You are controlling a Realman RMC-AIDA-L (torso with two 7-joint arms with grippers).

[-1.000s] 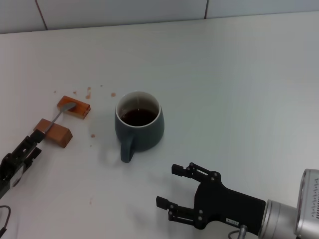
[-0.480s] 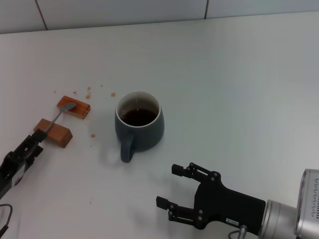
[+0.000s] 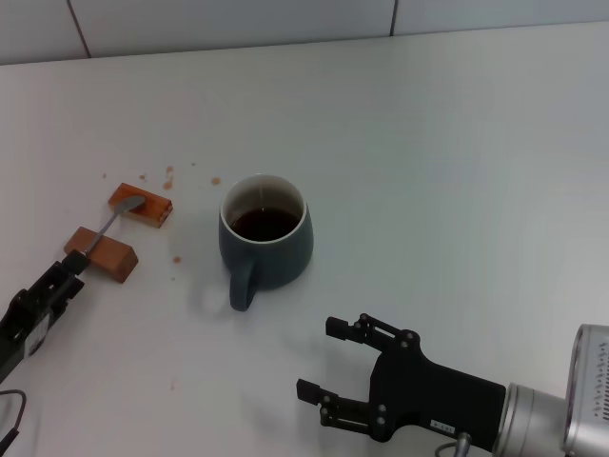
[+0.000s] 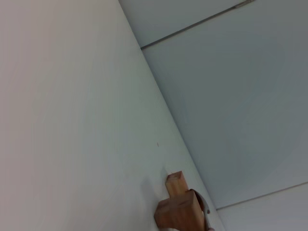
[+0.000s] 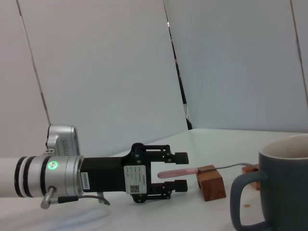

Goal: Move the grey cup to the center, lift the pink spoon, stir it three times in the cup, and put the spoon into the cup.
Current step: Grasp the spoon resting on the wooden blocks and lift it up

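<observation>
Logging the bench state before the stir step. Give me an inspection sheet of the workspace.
Surface: white table, small brown spots near the blocks.
Job's things: grey cup near the centre, dark liquid inside, handle toward the robot; pink spoon lying across two brown blocks.
Clutter: nothing seen beyond the blocks.
Grippers: left gripper open around the spoon's pink handle end; right gripper open, low on the table, empty.
Cables: a thin dark one by the left arm.
Surroundings: pale wall panels behind the table.
</observation>
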